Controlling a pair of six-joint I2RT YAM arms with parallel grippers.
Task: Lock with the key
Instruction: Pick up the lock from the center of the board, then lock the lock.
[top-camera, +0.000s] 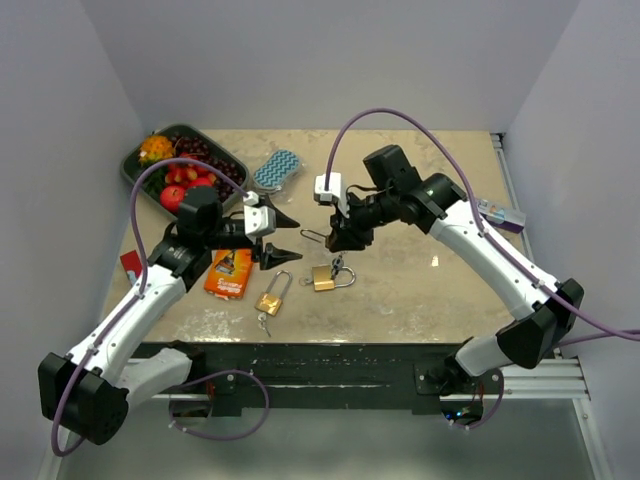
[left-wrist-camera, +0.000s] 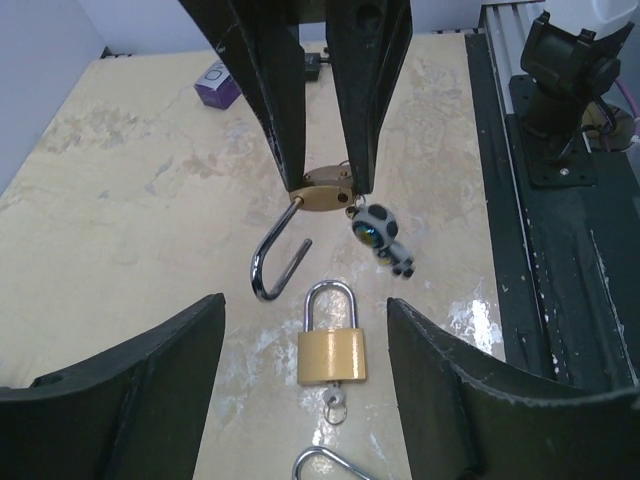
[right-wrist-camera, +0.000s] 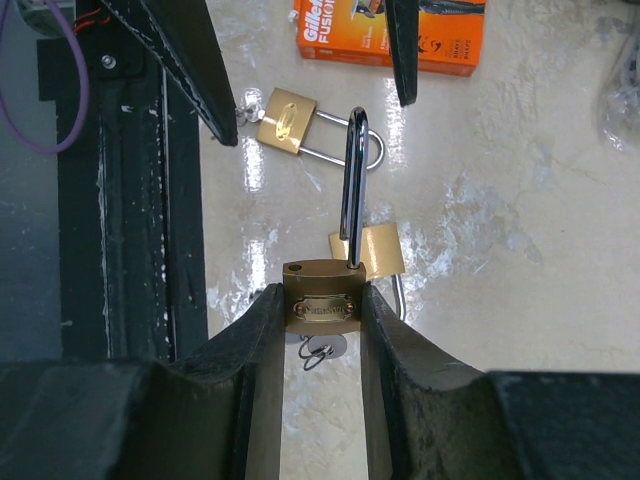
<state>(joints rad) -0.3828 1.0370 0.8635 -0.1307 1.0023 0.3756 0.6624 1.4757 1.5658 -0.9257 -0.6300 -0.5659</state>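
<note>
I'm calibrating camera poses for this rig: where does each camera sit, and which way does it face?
Top external: above and behind the bases, looking down on the table; both arms show, left gripper and right gripper.
Left wrist: on the left arm, facing the right gripper; the open left fingers frame the bottom.
Right wrist: on the right arm, facing the left gripper; the right fingers pinch the open padlock.
Shared: both wrist views show that padlock and a shut padlock on the table.
</note>
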